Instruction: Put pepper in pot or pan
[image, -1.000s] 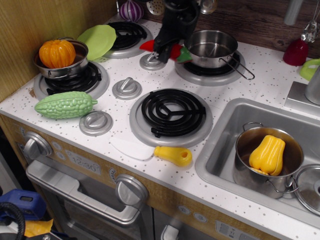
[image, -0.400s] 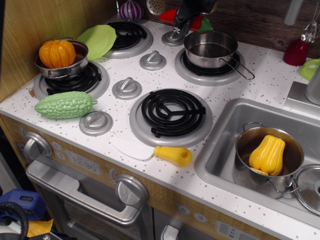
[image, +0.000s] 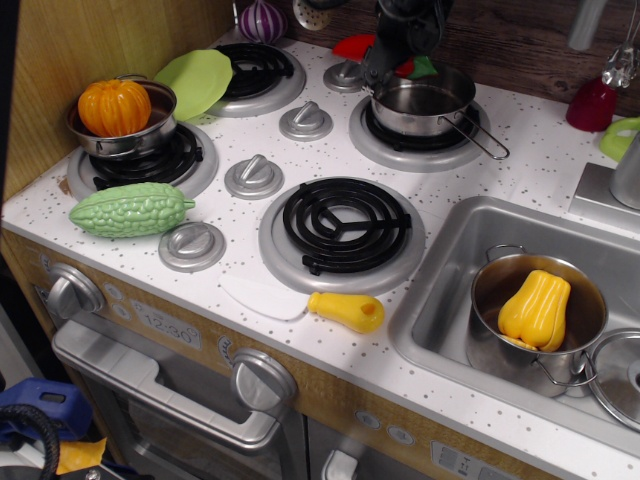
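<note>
Hand (image: 385, 55) at the far edge of the bench, dark and partly cut off by the top of the view, reaching down from above. It is clamped on the pepper (image: 355, 46): red body sticks out to the left of the hand, green stem end shows on the right. The fingers themselves are too dark to make out. Pepper is held clear of the bench, just above the far-left rim of the saucepan (image: 422, 100), not inside it.

Saucepan sits on the far right burner, empty, wire loop handle pointing toward the sink (image: 450, 300). A grey knob (image: 345, 74) lies just left of the hand; another knob (image: 306, 121) sits nearer the bench middle.

Far left burner (image: 255, 68) carries a lime green plate (image: 195, 80) overlapping its left side. Purple onion (image: 262, 20) at the far edge beside it. Near the left edge, a steel pot with an orange pumpkin (image: 116, 107). Green bitter gourd (image: 130, 210) lies toward the front left corner. Bare black burner (image: 345, 225) at bench centre. White toy knife with yellow handle (image: 310, 304) along the front edge. In the sink, a steel pot holding a yellow bell pepper toy (image: 535, 310).
</note>
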